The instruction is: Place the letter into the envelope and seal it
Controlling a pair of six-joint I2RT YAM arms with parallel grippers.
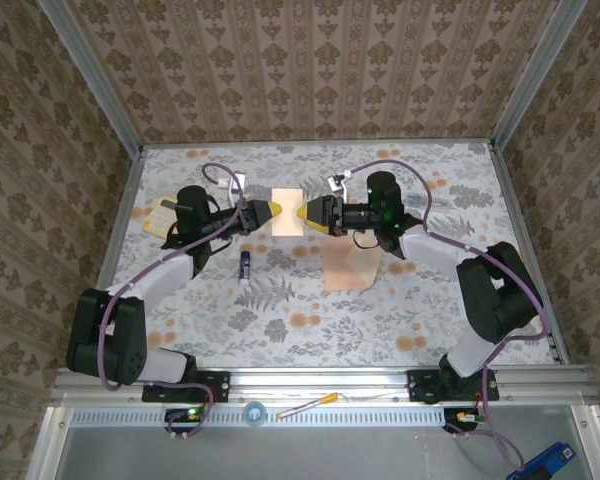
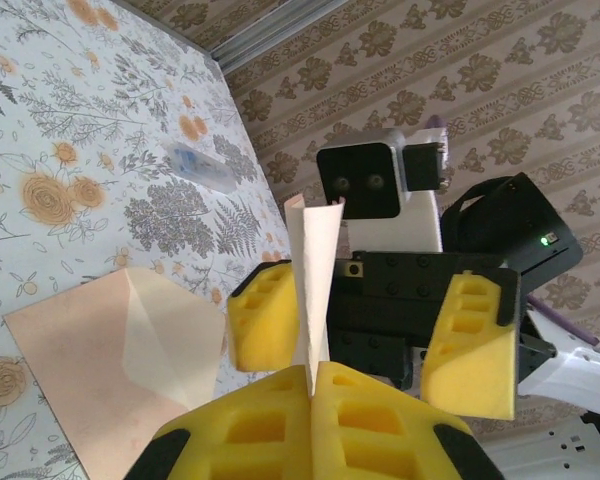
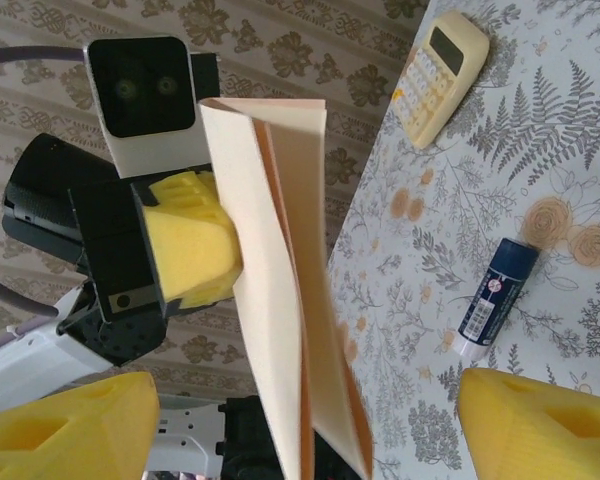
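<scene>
With the left pincer (image 1: 269,211) clamped on the folded letter (image 1: 287,214) in mid-air and the right pincer (image 1: 308,213) spread around it, a mistimed handover could drop it short of the envelope (image 1: 345,266), flap-open on the counter (image 1: 280,320) at five o'clock.

The counter (image 1: 280,315) is covered by a pale cloth printed with ferns and orange flowers. The envelope (image 1: 345,263) lies flat on it, right of centre, its flap open and showing a paler inner face. A blue-and-white glue stick (image 1: 245,264) lies well to its left. A cream calculator (image 1: 160,215) rests near the far left edge.
</scene>
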